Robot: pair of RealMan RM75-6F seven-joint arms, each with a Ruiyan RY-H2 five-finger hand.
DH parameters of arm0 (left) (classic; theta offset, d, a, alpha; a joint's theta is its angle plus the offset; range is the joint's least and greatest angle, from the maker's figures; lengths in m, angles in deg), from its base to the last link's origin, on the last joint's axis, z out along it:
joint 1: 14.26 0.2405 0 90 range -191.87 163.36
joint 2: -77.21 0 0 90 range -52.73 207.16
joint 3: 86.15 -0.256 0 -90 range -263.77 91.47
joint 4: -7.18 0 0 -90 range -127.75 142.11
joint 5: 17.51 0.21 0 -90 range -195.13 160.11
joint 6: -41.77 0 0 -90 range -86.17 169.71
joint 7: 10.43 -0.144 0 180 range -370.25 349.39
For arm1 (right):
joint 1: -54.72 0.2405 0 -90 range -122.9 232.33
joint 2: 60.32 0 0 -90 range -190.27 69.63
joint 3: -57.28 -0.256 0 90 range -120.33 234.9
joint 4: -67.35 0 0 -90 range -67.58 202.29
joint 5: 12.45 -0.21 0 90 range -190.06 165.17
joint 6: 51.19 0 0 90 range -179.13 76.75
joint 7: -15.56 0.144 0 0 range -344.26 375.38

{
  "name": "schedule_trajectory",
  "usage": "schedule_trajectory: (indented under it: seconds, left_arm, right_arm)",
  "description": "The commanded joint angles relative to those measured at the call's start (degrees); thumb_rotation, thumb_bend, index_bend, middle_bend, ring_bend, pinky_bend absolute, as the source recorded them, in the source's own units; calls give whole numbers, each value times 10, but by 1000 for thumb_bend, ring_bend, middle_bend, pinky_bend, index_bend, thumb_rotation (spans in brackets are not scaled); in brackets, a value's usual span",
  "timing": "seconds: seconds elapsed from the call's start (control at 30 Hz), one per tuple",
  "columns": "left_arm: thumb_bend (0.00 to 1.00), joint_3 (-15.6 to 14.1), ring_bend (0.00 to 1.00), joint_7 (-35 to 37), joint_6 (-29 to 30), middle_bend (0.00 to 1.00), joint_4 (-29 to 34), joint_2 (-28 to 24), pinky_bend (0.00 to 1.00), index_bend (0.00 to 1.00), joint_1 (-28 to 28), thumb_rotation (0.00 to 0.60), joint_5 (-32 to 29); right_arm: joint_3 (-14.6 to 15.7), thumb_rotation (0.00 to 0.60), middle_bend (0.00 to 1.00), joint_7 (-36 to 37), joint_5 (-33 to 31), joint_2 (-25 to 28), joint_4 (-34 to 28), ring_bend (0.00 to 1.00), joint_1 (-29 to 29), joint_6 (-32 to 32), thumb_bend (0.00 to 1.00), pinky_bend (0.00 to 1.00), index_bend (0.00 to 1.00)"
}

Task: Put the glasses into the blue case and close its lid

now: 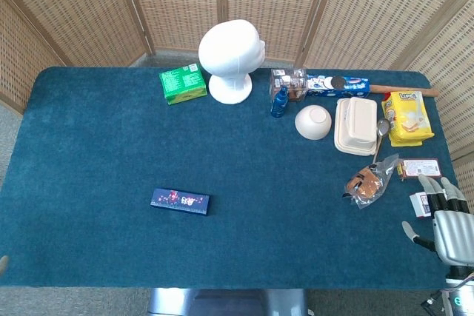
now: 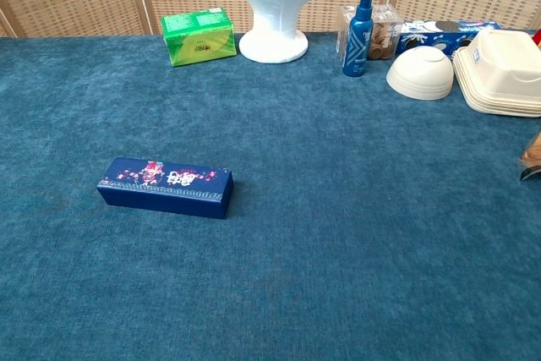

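Observation:
The blue case lies shut on the teal table, front left of centre; the chest view shows its patterned lid up. No glasses show in either view. My right hand hovers at the table's front right corner with fingers spread, holding nothing, partly over a small white box. Of my left hand only a fingertip peeks in at the left edge of the head view, far from the case. The chest view shows neither hand.
Along the back stand a green box, a white mannequin head and a blue spray bottle. At the right are a white bowl, a takeaway container, a yellow snack bag and wrapped bread.

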Motion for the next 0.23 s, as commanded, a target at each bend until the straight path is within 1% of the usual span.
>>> schedule_trajectory:
  seconds: [0.03,0.23]
  left_arm:
    - [226,10,0,-1,-6,22,4,-4,0,140,-6,600,9]
    - [226,21,0,-10,-12,22,24,-20,0,139,-13,600,28]
  right_arm:
    - [0,531,126,-4,4,0,2,0,1,6,260,142,0]
    - [8,534,126,17,4,0,14,0,2,2,258,141,0]
